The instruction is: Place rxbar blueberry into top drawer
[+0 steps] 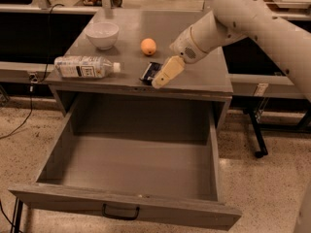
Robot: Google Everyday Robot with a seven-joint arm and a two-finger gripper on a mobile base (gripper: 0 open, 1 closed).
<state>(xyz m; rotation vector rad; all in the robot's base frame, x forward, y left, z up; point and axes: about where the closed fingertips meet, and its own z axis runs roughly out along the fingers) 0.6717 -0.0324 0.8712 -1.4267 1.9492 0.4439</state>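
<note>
The rxbar blueberry (149,72), a small dark navy bar, lies on the grey cabinet top near its front edge, just right of the orange fruit's line. My gripper (164,74), tan at the tip, hangs low over the cabinet top right beside the bar and covers the bar's right end. I cannot tell whether it touches the bar. The top drawer (121,208) is pulled wide open below the cabinet top. Its inside is bare and its black handle (120,212) faces the camera.
A clear plastic bottle (85,67) lies on its side at the left of the cabinet top. A white bowl (102,34) stands at the back left and an orange fruit (148,46) behind the bar. My white arm (252,18) reaches in from the upper right.
</note>
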